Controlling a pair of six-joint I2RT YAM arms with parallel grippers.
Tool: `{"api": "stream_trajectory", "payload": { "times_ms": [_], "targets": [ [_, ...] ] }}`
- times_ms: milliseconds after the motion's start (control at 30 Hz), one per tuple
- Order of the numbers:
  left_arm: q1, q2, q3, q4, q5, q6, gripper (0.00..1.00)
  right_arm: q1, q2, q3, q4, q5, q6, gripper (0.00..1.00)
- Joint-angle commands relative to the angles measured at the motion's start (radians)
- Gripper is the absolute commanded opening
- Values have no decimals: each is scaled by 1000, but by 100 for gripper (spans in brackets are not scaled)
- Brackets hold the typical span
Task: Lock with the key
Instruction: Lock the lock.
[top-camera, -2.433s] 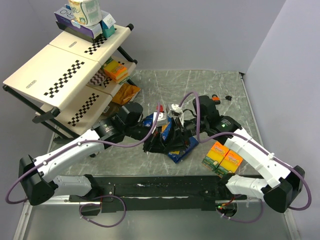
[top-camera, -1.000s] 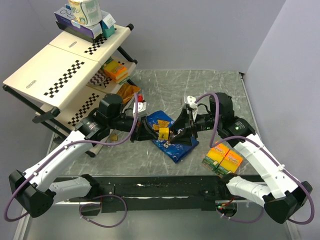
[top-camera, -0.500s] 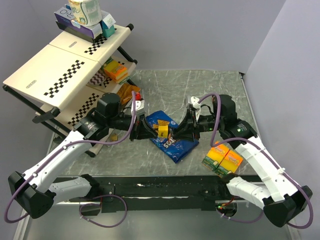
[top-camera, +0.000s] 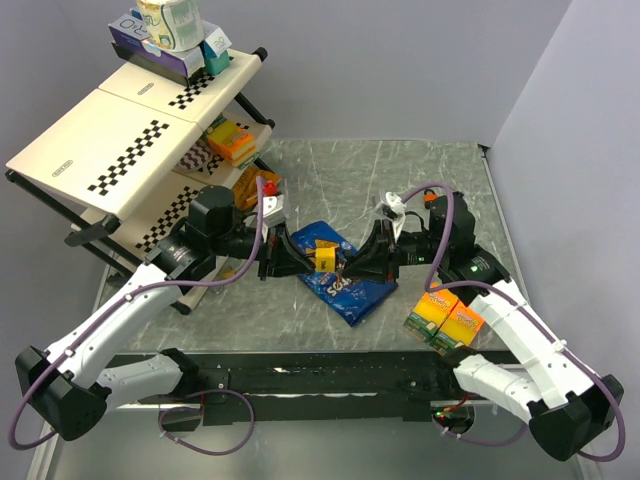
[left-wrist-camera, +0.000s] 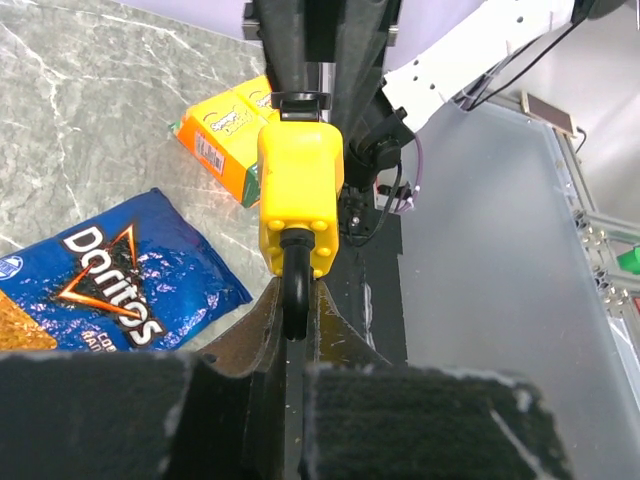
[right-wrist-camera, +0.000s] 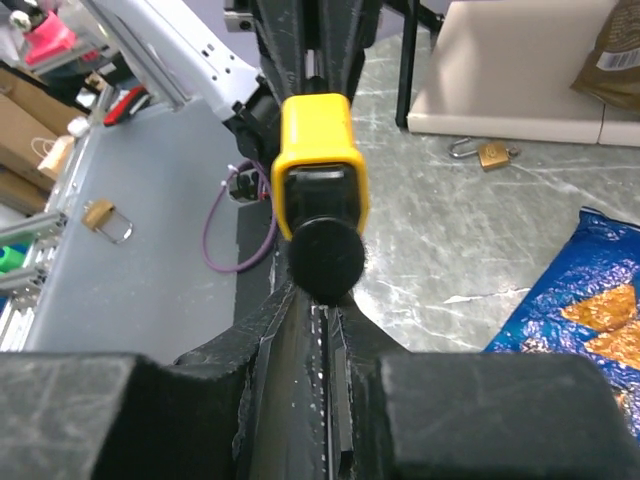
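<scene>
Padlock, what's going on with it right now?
The left end effector grips the padlock by its shackle, holding it in the air above the chip bag. The right end effector is part open at the key, which sits in the padlock's keyhole. Whether it has been turned, I cannot tell.

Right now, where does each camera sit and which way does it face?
Top: above and behind the bases, looking down on the table; both arms show.
Left wrist: on the left arm, looking along the left pincer at the padlock.
Right wrist: on the right arm, looking along the right pincer at the key.
Shared: both wrist views show the padlock, from opposite ends.
</scene>
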Motion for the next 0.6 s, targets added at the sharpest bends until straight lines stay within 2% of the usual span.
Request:
{"api": "stream_trajectory", "payload": {
  "times_ms": [0, 400, 567],
  "targets": [
    [11, -36, -7, 126, 46, -63, 1, -5, -45, -10, 115, -23, 87, 26],
    [62, -47, -61, 327, 89, -258, 1, -29, -71, -90, 332, 45, 334, 36],
    [90, -51, -87, 418, 98, -366, 1, -109, -75, -137, 474, 74, 502, 37]
  ]
}}
